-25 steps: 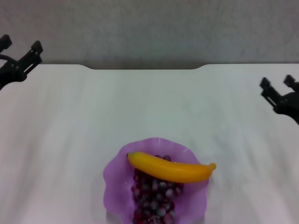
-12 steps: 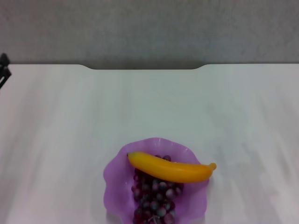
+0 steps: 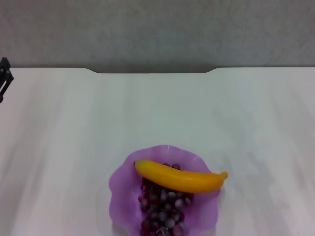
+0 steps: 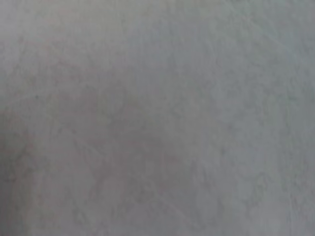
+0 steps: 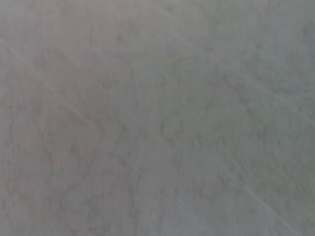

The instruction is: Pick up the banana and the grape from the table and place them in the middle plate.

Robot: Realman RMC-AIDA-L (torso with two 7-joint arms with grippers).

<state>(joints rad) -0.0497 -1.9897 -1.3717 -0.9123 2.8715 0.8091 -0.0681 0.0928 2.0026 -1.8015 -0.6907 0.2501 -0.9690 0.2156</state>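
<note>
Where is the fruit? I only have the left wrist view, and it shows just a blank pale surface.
Observer: In the head view the banana lies across the grape, both in the middle plate at the table's near edge.
Operator: Any gripper near the plate?
Observer: No; only the left gripper shows, at the far left edge, well apart from it.
Operator: And the right gripper?
Observer: Not in view anywhere.

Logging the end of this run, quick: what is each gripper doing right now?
Left gripper: only a sliver shows at the table's left edge; state cannot be told.
Right gripper: not in view.
</note>
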